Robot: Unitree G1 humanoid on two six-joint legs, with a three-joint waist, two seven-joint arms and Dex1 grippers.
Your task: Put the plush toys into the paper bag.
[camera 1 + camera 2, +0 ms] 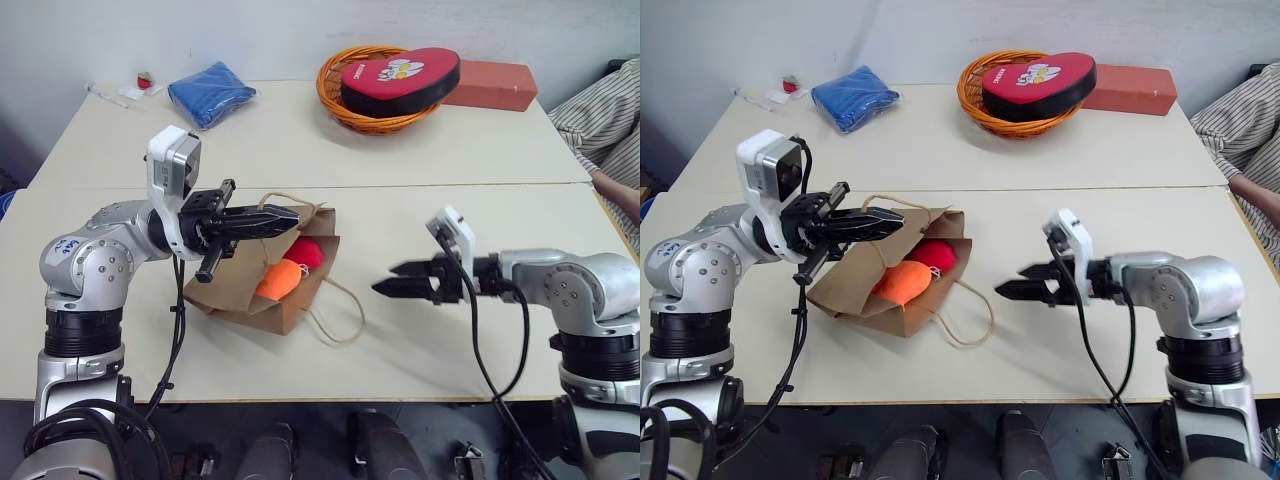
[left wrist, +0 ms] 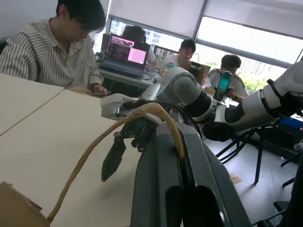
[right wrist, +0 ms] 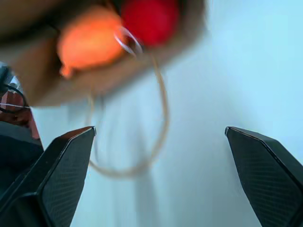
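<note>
Two plush toys lie inside the mouth of the paper bag (image 1: 240, 285): the orange toy (image 1: 279, 279) nearer the robot, the red toy (image 1: 308, 253) just behind it and touching it. The bag lies on its side on the near half of the table (image 1: 420, 330), its opening turned toward the robot's right. One tan loop handle (image 1: 340, 310) trails flat on the table from the lower edge of the opening; the other handle (image 2: 118, 127) is lifted and runs over the left tool (image 1: 285, 218). The left tool's fingers are pressed together, pinching this upper handle and holding the top edge of the bag's mouth raised, so that the opening gapes. The right tool (image 1: 392, 279) hangs low over the table to the right of the bag, well apart from it, pointing toward the opening; its fingers (image 3: 61, 175) are spread wide and hold nothing. On the far half of the table stand an orange wicker basket (image 1: 345, 100) carrying a red heart-shaped cushion (image 1: 400, 80), an orange-red block (image 1: 490, 85) beside it, and a folded blue cloth (image 1: 210, 93) at far left. A person's striped sleeve (image 1: 600, 120) shows at the right edge.
</note>
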